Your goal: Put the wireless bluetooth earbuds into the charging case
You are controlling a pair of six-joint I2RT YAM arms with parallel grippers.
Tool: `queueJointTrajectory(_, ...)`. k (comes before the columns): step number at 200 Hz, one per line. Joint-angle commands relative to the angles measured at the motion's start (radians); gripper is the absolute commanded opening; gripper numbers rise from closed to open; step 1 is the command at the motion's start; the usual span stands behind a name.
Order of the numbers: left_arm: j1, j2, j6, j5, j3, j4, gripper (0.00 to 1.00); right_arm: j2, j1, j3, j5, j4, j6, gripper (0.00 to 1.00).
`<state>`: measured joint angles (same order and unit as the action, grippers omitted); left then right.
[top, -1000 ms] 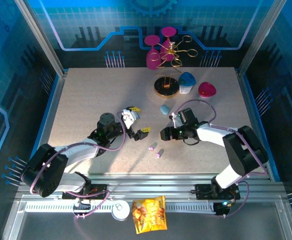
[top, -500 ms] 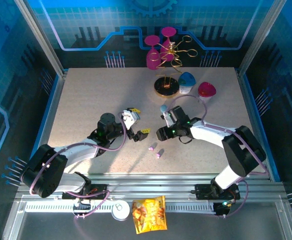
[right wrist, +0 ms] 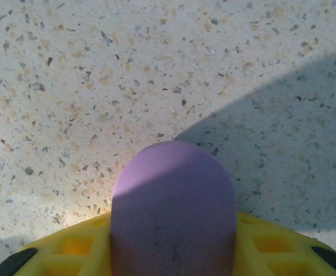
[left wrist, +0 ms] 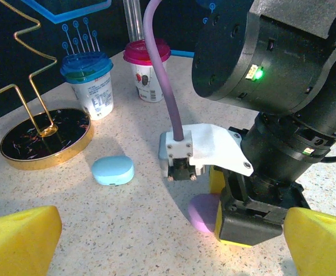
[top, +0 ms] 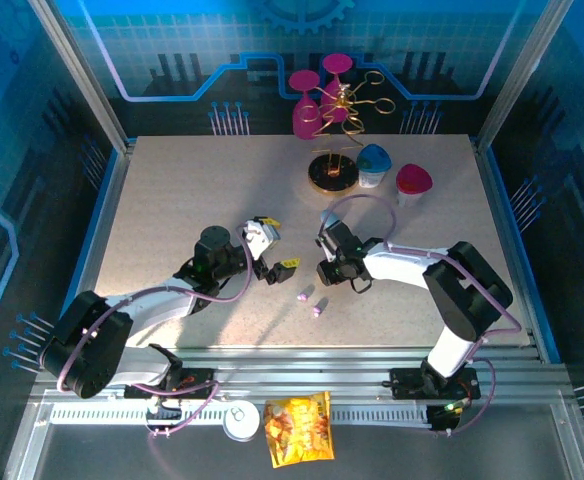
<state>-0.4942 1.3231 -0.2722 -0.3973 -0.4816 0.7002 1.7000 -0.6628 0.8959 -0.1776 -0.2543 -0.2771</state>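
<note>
"Lilac earbuds [top: 303,296], both of them, lie loose on the table [top: 172,200] just on my side of the right gripper [top: 324,272], so I count nothing as inserted yet."

"And the case they belong in?"

"I have the lilac case [right wrist: 174,201] between the right gripper's yellow fingers. From its wrist camera they look pressed in on both flanks, pinching the case low against the table. Whether its lid is up, I can't tell."

"The blue case?"

"The blue case [left wrist: 113,171] lies flat on the table beyond the right gripper, apart from it, with nothing touching it."

"So what's left, by your reckoning?"

"Nearly all of it, I'd judge. The lilac case has to be opened and steadied, then each bud picked up off the table and seated. The blue one is no part of that."

"How are the arms set?"

"My right arm [top: 412,265] runs low from its base and sweeps across toward the left, wrist tipped down so the gripper meets the table. My left arm [top: 162,300] stretches forward and to the right. The left gripper [top: 277,242] is spread as wide as it goes and carries nothing. It hangs just beside the right gripper and faces it, with the lilac case straight ahead of its open fingers."
</note>
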Motion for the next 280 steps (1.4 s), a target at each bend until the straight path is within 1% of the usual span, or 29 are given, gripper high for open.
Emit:
queueJointTrajectory(1, -0.004, 0.002, -0.015, -0.006, -0.034, -0.002, 0.99, -0.024, -0.016, 0.009, -0.024, -0.037, 0.013, 0.32)
queueJointTrajectory(21, -0.004, 0.004, -0.01, -0.008, -0.037, -0.001, 0.99, -0.075, -0.009, 0.002, 0.009, -0.031, 0.054, 0.26)
queueJointTrajectory(46, -0.004, -0.003, -0.002, -0.015, -0.046, 0.004, 0.99, -0.171, 0.02, -0.011, 0.154, 0.011, 0.129, 0.23)
queueJointTrajectory(68, -0.004, -0.018, 0.009, -0.037, -0.066, -0.014, 0.99, -0.287, 0.061, -0.046, 0.322, 0.03, 0.194, 0.22)
queueJointTrajectory(80, -0.005, -0.039, 0.023, -0.066, -0.086, -0.047, 0.99, -0.353, 0.092, -0.045, 0.413, 0.025, 0.214, 0.21)
queueJointTrajectory(98, -0.006, -0.095, 0.045, -0.128, -0.121, -0.119, 0.99, -0.438, 0.149, -0.024, 0.594, -0.017, 0.233, 0.21)
queueJointTrajectory(111, -0.006, -0.136, 0.051, -0.177, -0.144, -0.165, 0.99, -0.489, 0.171, -0.022, 0.658, -0.051, 0.25, 0.2)
queueJointTrajectory(118, -0.007, -0.154, 0.056, -0.203, -0.155, -0.185, 0.99, -0.517, 0.179, 0.015, 0.69, -0.075, 0.271, 0.19)
queueJointTrajectory(141, -0.006, -0.19, 0.074, -0.304, -0.196, -0.242, 0.99, -0.585, 0.199, 0.058, 0.757, -0.138, 0.32, 0.19)
queueJointTrajectory(175, -0.007, -0.189, 0.076, -0.399, -0.241, -0.302, 0.99, -0.611, 0.206, 0.115, 0.887, -0.225, 0.407, 0.19)
queueJointTrajectory(198, -0.008, -0.182, 0.054, -0.462, -0.288, -0.389, 0.99, -0.603, 0.205, 0.152, 0.936, -0.298, 0.462, 0.19)
queueJointTrajectory(233, -0.015, -0.176, 0.036, -0.518, -0.329, -0.471, 0.98, -0.581, 0.179, 0.199, 0.955, -0.362, 0.518, 0.19)
queueJointTrajectory(253, -0.027, -0.164, 0.038, -0.549, -0.344, -0.493, 0.96, -0.563, 0.147, 0.23, 0.944, -0.407, 0.568, 0.19)
queueJointTrajectory(267, -0.036, -0.151, 0.027, -0.571, -0.36, -0.526, 0.91, -0.547, 0.126, 0.251, 0.927, -0.428, 0.59, 0.19)
queueJointTrajectory(280, -0.041, -0.142, 0.02, -0.574, -0.37, -0.545, 0.89, -0.534, 0.107, 0.269, 0.91, -0.44, 0.601, 0.19)
